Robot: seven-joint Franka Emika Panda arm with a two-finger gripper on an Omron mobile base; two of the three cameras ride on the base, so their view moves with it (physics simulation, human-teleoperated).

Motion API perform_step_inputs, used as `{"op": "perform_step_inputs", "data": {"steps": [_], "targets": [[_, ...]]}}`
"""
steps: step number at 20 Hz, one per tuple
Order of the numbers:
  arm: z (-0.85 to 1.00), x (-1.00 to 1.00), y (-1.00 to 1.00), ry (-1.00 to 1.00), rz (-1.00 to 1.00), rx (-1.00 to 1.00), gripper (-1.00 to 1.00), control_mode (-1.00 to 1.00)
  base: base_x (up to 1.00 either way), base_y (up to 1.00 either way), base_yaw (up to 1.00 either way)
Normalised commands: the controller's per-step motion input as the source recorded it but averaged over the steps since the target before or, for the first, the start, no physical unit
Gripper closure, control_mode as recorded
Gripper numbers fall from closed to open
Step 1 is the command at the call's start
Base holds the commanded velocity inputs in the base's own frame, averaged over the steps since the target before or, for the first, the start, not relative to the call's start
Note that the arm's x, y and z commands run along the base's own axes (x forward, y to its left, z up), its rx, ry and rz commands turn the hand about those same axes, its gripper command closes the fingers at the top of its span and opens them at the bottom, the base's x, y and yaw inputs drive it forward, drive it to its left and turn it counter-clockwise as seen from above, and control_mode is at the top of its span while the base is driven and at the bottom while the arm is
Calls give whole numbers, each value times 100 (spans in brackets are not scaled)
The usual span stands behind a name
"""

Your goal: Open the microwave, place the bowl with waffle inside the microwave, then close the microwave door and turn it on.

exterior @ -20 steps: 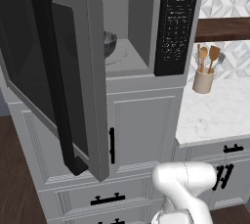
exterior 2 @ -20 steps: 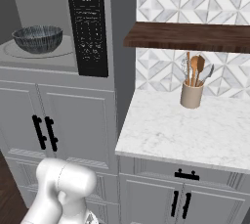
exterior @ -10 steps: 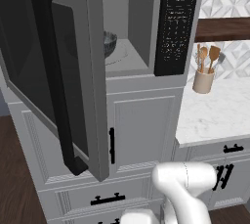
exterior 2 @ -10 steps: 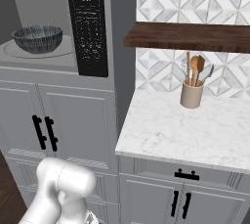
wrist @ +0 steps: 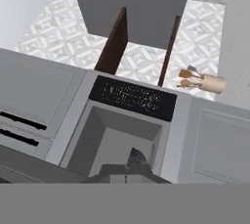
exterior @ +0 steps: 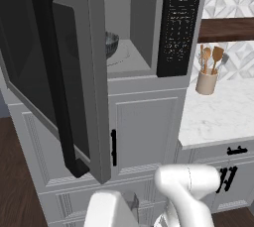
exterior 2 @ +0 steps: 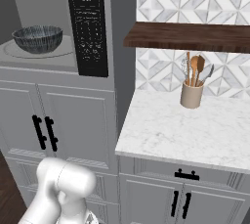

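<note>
Up into the bottom of the left base view comes a white arm link (exterior: 110, 212), beside the elbow. Nothing else has changed: door, bowl and counter sit as they did a second ago.

The gripper rides low, down by the lower cabinets and looking up, with its jaws clenched tight and nothing between them. Up and ahead of it gapes the microwave (exterior: 134, 78). The bowl (exterior 2: 37, 38) is already inside, resting on the turntable plate deep in the cavity. Whether the waffle is in it I cannot tell; the rim hides the inside.

So placing looks done, and by my reading closing the door comes next. The microwave door (exterior: 30, 72) is swung wide, out in front of the cavity, above the gripper and off to its left. It should handle as a stiff, flat slab on a hinge: no flex, light to swing, but a wide arc to sweep. Its glass looks slick, so a closed fist might skate across it. Better purchase is the long black bar handle (exterior: 57, 87) or the grey frame at the free edge just beside it. A push there, far from the hinge, gives the most leverage.

After that the black keypad (exterior 2: 88, 27), just right of the cavity, needs only a light, square press.
</note>
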Motion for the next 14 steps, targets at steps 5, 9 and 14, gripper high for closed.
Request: {"op": "perform_step_inputs", "data": {"steps": [5, 9, 14], "targets": [[-39, 54, 6, -1, 0, 0, 100, -100, 0, 0, 0], [-24, 39, 24, -2, 0, 0, 100, -100, 0, 0, 0], [-26, 36, 35, 0, 0, 0, 100, -100, 0, 0, 0]]}}
